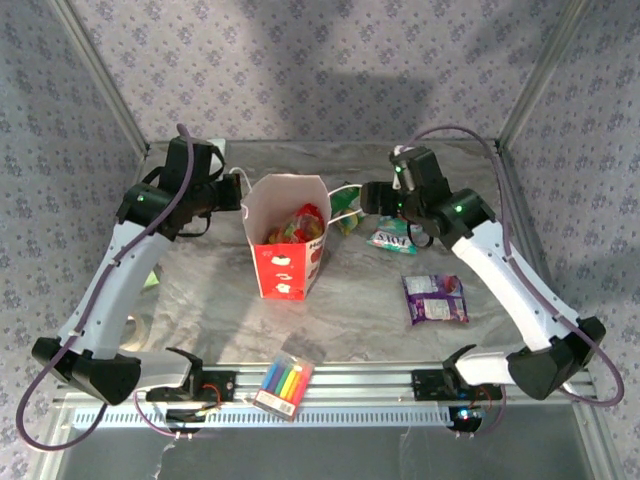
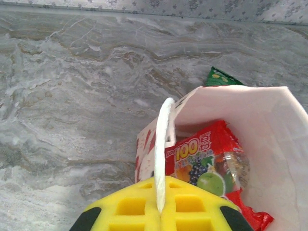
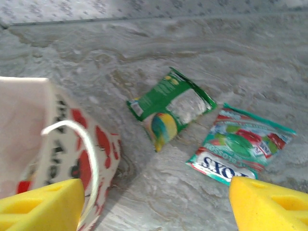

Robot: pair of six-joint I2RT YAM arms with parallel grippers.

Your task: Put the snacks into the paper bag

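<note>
Containing a red packet [image 2: 207, 159], bag [image 2: 269, 125] sits before left gripper [image 2: 160, 211] clamped on its handle [image 2: 162, 144]; right gripper [image 3: 154, 187] spread, green packet [image 3: 171, 108] and teal packet [image 3: 240, 144] ahead on bare table [image 3: 144, 48].

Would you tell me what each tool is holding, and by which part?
Left tool pinches the paper bag by its white string handle; right tool holds nothing.

left arm [image 1: 125, 265]: reaching forward | left pincer [image 2: 160, 211]: clamped tight | right arm [image 1: 510, 275]: reaching forward | right pincer [image 3: 154, 195]: jaws wide apart
</note>
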